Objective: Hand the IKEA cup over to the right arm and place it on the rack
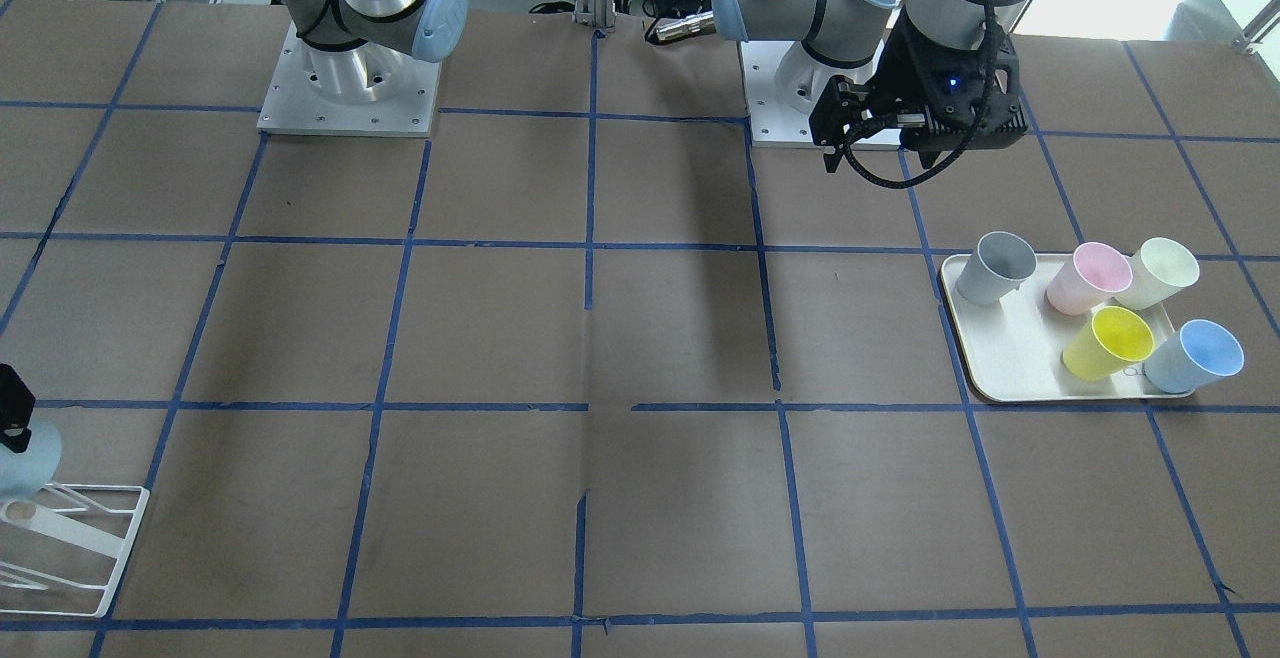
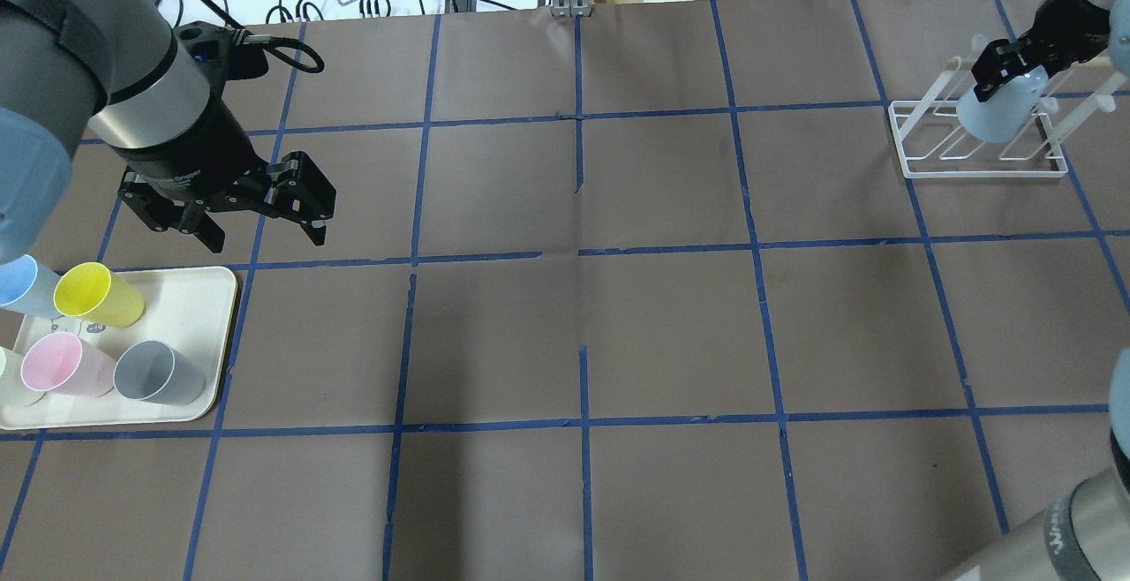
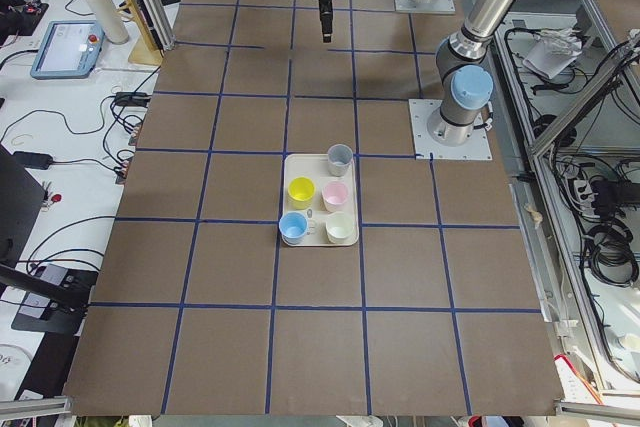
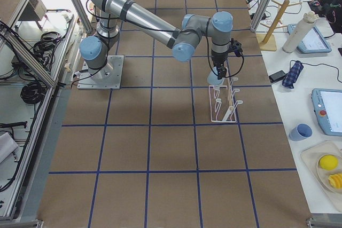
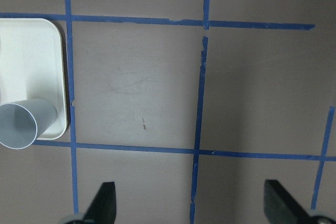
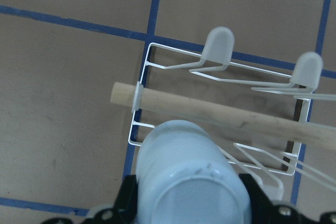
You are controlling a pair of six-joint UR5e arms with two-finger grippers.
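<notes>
My right gripper is shut on the pale light-blue IKEA cup. It holds the cup base up and mouth down, tilted over the white wire rack. The right wrist view shows the cup's base just in front of the rack's wooden bar and prongs. I cannot tell whether the cup touches a prong. The cup and rack also show at the front view's left edge. My left gripper is open and empty above the table beside the tray. A second light-blue cup stands on the tray.
The cream tray holds grey, pink, pale and yellow cups standing upright. The grey cup and the tray corner show in the left wrist view. Brown table with blue tape grid.
</notes>
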